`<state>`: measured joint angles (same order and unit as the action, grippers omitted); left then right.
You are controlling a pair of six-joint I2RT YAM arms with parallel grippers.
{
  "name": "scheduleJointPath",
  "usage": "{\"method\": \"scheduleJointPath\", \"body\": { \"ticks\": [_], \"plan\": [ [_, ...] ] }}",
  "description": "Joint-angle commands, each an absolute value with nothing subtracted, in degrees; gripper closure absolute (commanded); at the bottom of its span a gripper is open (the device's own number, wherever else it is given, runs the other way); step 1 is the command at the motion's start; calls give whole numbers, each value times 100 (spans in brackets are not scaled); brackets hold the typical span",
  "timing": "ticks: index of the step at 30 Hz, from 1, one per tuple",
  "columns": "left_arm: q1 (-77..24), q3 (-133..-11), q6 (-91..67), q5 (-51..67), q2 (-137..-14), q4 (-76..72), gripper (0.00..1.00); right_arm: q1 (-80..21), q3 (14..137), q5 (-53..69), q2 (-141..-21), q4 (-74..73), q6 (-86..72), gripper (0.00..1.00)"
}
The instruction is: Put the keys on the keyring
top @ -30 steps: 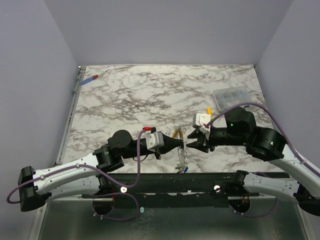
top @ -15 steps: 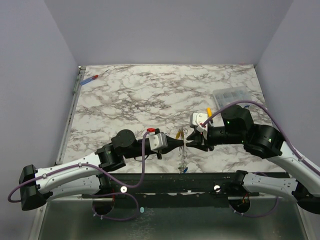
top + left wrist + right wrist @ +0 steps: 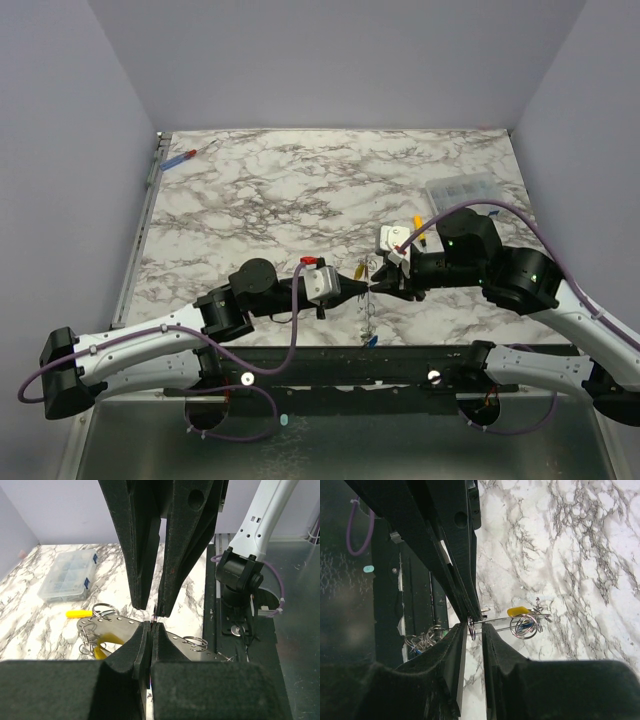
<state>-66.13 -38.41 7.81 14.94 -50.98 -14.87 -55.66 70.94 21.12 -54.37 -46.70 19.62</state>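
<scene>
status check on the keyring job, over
left gripper shut on keyring. right gripper astride small ring, grip unclear. yellow key by the metal strip. nothing blocking.

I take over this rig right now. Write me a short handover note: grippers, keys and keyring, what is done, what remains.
Left gripper: shut, pinching the keyring's flat metal strip, held above the table.
Right gripper: jaws narrowly apart around a small ring, not clamped.
Keys: yellow-capped key and blue-capped key hang at opposite ends of the strip.
Done: those appear threaded.
Left: clamp the small ring and, probably, feed it onto the keyring.
</scene>
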Motion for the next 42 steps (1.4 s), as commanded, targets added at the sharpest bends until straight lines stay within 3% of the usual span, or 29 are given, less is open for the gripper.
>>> {"method": "scheduleJointPath", "body": {
  "ticks": [1,20,24,32,39,42],
  "plan": [
    [-6645,-3936,827,1572,-5113,-1697,100,-5590,7096,2073,-5441,-4846,2035,74],
    [-6645,-3919,812,1630,-5158,-1657,100,-5590,6860,1874,-5457,-4795,2103,71],
    [-6644,-3936,813,1641,-5183,-1652,100,-5590,6826,1904,-5459,-4774,2118,76],
    [-6642,-3974,797,1654,-5238,-1650,100,-5590,6728,1919,-5423,-4699,2131,98],
    [-6641,-3968,794,1618,-5197,-1637,100,-5590,6539,1708,-5220,-4485,2063,99],
    [-6644,-3981,767,1546,-5177,-1627,86,-5590,6375,1576,-5010,-4234,2012,99]
  ]
}}
